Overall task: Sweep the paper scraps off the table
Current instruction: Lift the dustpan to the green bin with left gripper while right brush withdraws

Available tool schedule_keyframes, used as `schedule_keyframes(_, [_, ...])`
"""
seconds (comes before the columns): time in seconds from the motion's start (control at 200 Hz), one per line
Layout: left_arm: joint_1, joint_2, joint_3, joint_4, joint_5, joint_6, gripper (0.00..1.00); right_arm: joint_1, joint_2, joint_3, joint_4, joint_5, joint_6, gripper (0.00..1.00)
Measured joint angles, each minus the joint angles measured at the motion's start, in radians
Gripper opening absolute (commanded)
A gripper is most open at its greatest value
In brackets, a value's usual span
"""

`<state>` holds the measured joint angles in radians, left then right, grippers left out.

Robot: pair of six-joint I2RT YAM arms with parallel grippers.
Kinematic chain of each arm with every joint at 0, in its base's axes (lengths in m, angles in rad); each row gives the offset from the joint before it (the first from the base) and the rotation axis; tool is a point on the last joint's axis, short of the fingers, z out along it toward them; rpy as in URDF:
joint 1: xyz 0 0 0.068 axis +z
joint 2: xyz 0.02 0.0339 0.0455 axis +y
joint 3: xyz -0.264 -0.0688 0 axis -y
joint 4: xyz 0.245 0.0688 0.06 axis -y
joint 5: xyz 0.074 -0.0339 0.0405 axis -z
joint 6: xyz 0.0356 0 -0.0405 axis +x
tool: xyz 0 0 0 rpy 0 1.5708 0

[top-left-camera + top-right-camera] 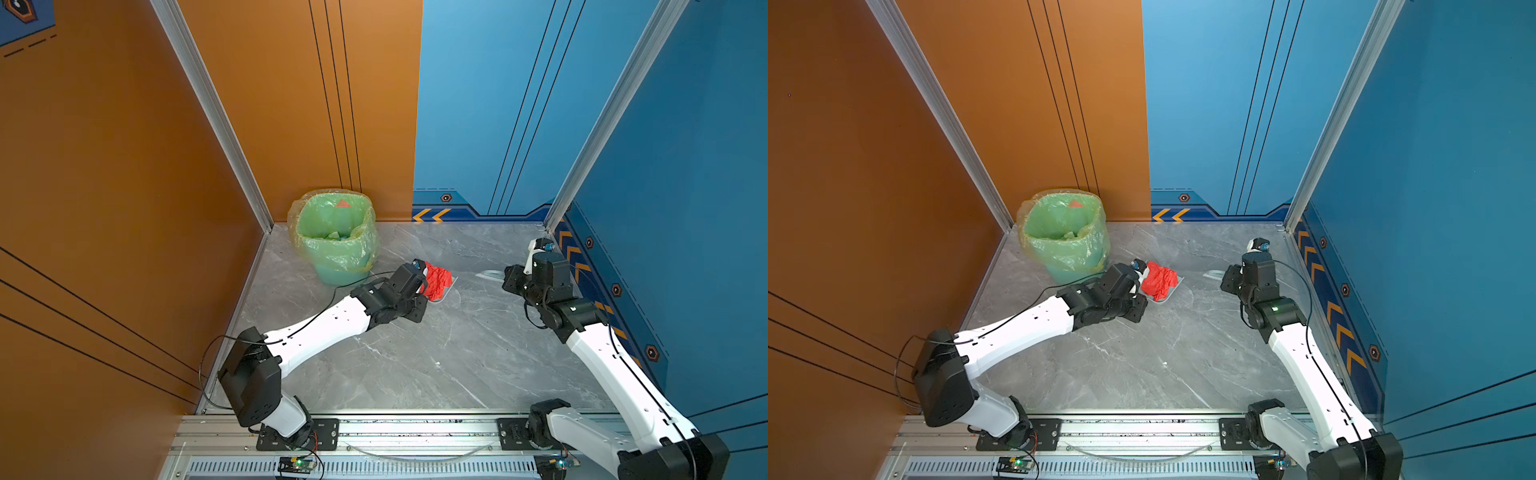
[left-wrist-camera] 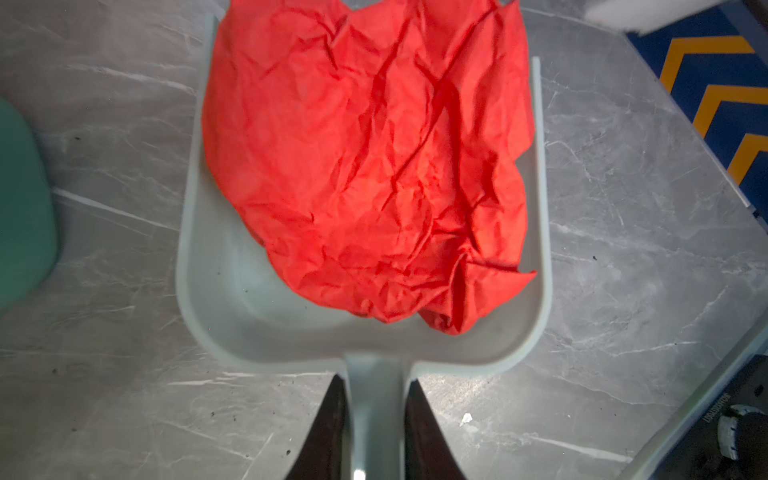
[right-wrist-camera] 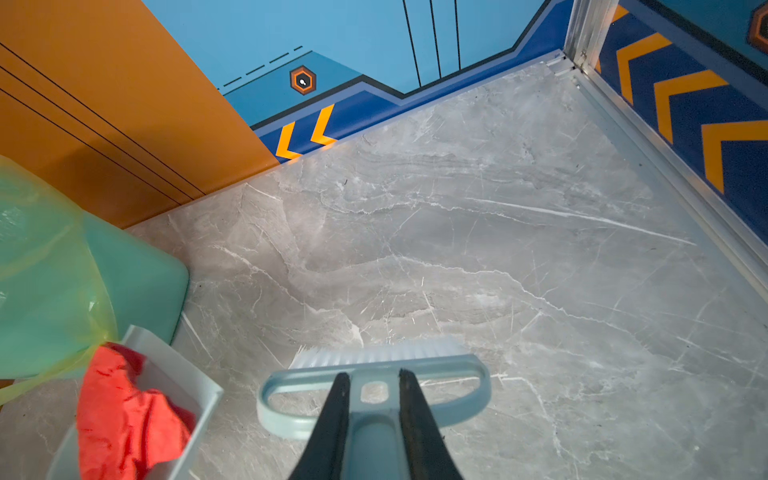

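Left gripper (image 2: 375, 380): jaws pinching the handle of the grey-blue dustpan (image 2: 232, 291), one dark finger on each side of it. From the left wrist camera I see a red paper wad (image 2: 365, 166) filling most of the pan. It is crumpled, reaches past the open lip and overlaps one side wall. The back of the pan, nearest the handle, shows bare plastic.

Right gripper (image 3: 374, 374): jaws clamped on the handle of the brush (image 3: 374, 357) – white bristles point away from the wrist, toward the far wall. Whether the bristles touch the table (image 1: 415, 357) I cannot tell.

In both top views the pan with the wad sits near the middle, just beside the green bag-lined bin (image 1: 347, 270), on the bin's right and nearer side. The brush is off to the right of the pan, a short gap from it, nearer the pan than the blue side wall. I cannot make out if the pan rests on the marble or hangs just over it.

Inside the bin a few pale scraps (image 1: 334, 236) lie at the bottom, and an orange-pink patch shows on the far inner side of the bag.

The marble around both tools shows white veins, small dark specks and one tiny white fleck (image 2: 465, 419) – near the left gripper in the left wrist view.
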<state>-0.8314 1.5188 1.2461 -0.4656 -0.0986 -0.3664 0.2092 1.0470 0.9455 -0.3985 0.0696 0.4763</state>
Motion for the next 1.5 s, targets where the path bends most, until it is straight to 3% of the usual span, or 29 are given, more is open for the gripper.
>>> schedule_keyframes(0.916, [0.233, -0.154, 0.227, -0.205, -0.059, 0.130, 0.00, 0.000, 0.043, -0.014, -0.002, -0.052, 0.039, 0.00])
schedule_keyframes(1.497, [0.465, -0.161, 0.311, -0.216, -0.047, 0.187, 0.00, 0.006, 0.043, -0.014, -0.002, -0.052, 0.049, 0.00])
